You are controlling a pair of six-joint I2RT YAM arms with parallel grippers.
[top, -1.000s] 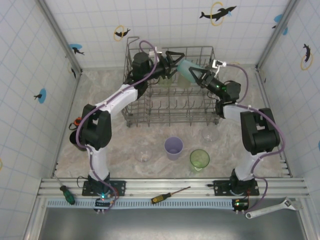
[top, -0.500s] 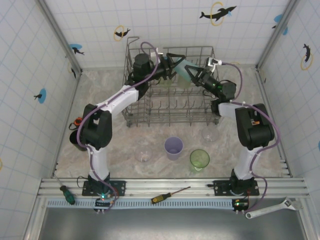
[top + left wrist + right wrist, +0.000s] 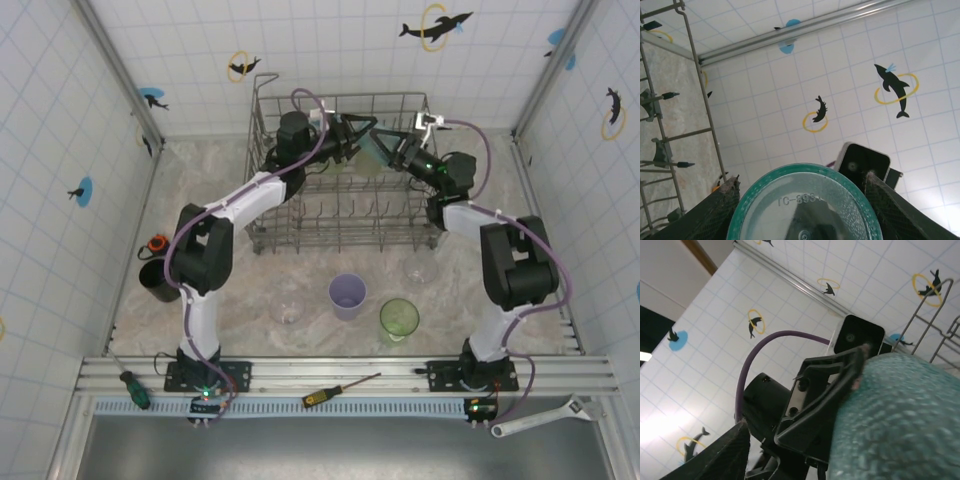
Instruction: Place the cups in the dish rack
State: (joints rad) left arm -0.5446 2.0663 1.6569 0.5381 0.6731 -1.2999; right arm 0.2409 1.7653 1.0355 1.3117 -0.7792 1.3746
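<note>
Dolphin-tiled walls enclose a marbled table (image 3: 200, 185), with the dish rack (image 3: 340, 238) toward 12 o'clock. Above the rack's far side, the left gripper (image 3: 366, 141) clamps the teal cup (image 3: 376, 149). The right gripper (image 3: 391, 151), at the cup's 3 o'clock, has its jaws spread off it. A lavender cup (image 3: 347, 296) and a green cup (image 3: 399, 318) stand at the rack's 6 o'clock.

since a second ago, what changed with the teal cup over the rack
The left tool closed onto the teal cup, while the right tool opened and appears to have let it go. Both tools drew closer together over the dish rack. The lavender cup and green cup in front of the rack stayed put.
</note>
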